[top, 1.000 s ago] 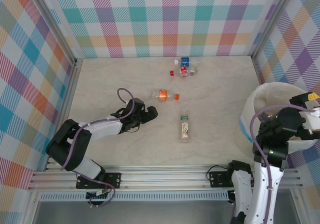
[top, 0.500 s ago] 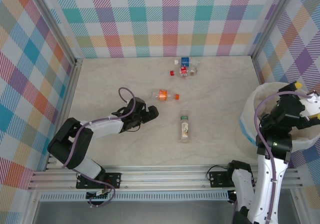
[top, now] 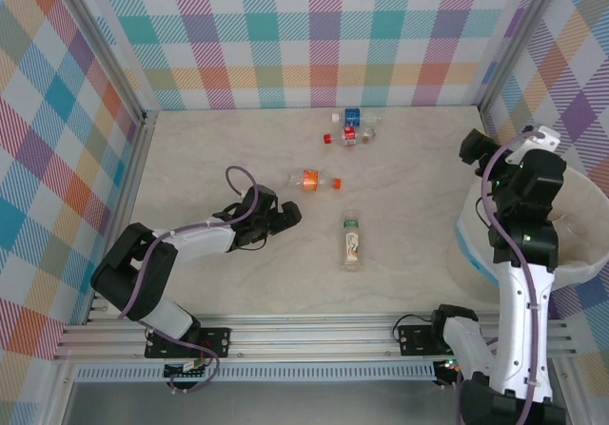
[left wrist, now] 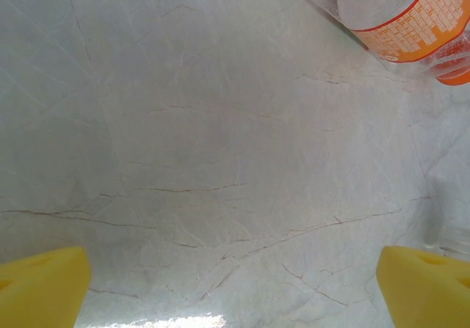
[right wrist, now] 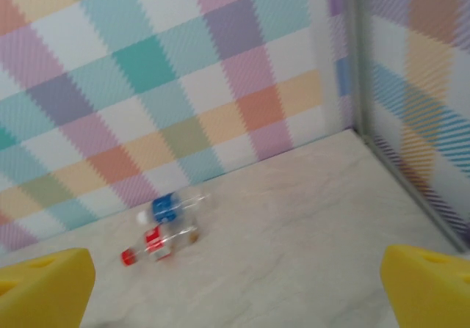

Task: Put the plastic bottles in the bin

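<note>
Bin: the bin (top: 473, 246) stands at the bench's right edge. The right arm covers much of its mouth and the frame cuts off its outer side. What lies inside cannot be made out.
Right fingers: the right fingers (top: 471, 146) are raised over the bin's far-left rim. In the wrist view the yellow pads (right wrist: 45, 287) sit in the bottom corners, spread wide with nothing between them.
Left fingers: the left fingers (top: 288, 214) are low over the bench (top: 190, 159), left of its middle. Their pads (left wrist: 42, 287) are spread wide over bare surface and partly cut off by the frame.
Orange bottle: the orange-labelled bottle (top: 312, 181) lies crosswise near the bench's middle, cap toward the right edge. It is just beyond the left fingers and apart from them. The wrist view crops it at the top right corner (left wrist: 400, 12).
Green-capped bottle: the green-capped bottle (top: 351, 240) lies with its cap toward the far edge, between the orange one and the near edge.
Far-edge bottles: a blue-labelled bottle (top: 352, 116) and a red-labelled bottle (top: 346, 137) lie close together by the far edge. How many bottles are there is hard to tell, and the right wrist view is blurred.
Open bench: the far-left corner is bare, and so is the strip between the green-capped bottle and the bin.
</note>
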Tool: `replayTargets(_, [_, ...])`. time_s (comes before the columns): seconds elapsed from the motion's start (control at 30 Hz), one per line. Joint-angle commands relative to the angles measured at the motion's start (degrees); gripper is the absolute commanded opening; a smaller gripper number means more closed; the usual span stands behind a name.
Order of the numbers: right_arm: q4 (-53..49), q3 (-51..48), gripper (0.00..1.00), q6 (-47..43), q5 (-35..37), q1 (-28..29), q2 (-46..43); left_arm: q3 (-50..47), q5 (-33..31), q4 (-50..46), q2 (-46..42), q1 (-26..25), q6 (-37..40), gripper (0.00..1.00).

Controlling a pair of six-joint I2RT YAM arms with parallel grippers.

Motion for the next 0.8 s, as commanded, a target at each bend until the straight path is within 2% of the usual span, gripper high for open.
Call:
replayTargets(0.0, [-1.04, 2.21, 1.00, -5.82, -3.78, 6.18, 1.68, -0.15, -0.37, -0.88, -0.48, 0.80, -0.31, 1.00])
replayTargets(0.23, [-0.36, 1.36, 1.00, -11.14, -1.10, 19.05, 6.49, -1.00, -1.71, -1.49, -2.10, 0.76, -0.40, 1.00])
replayTargets(0.4, [1.56, -0.84, 1.00, -14.54, 10.03, 28.87, 12.03, -2.07, -3.04, -1.58, -3.51, 0.76, -0.84, 1.00])
replayTargets(0.5, [1.33, -1.82, 1.00, -13.39, 14.80, 33.25, 15.70, -2.47, -3.65, -1.90, -4.24, 0.76, -1.07, 1.00])
replayTargets(0.63, [-2.22, -3.43, 1.00, -10.30, 14.28, 37.53, 20.58, -3.33, -4.71, -2.32, -5.56, 0.76, -1.33, 1.00])
replayTargets(0.77, [-5.11, -4.96, 1.00, -2.35, 16.20, 41.52, 26.57, -4.29, -6.13, -2.34, -6.74, 0.76, -1.62, 1.00])
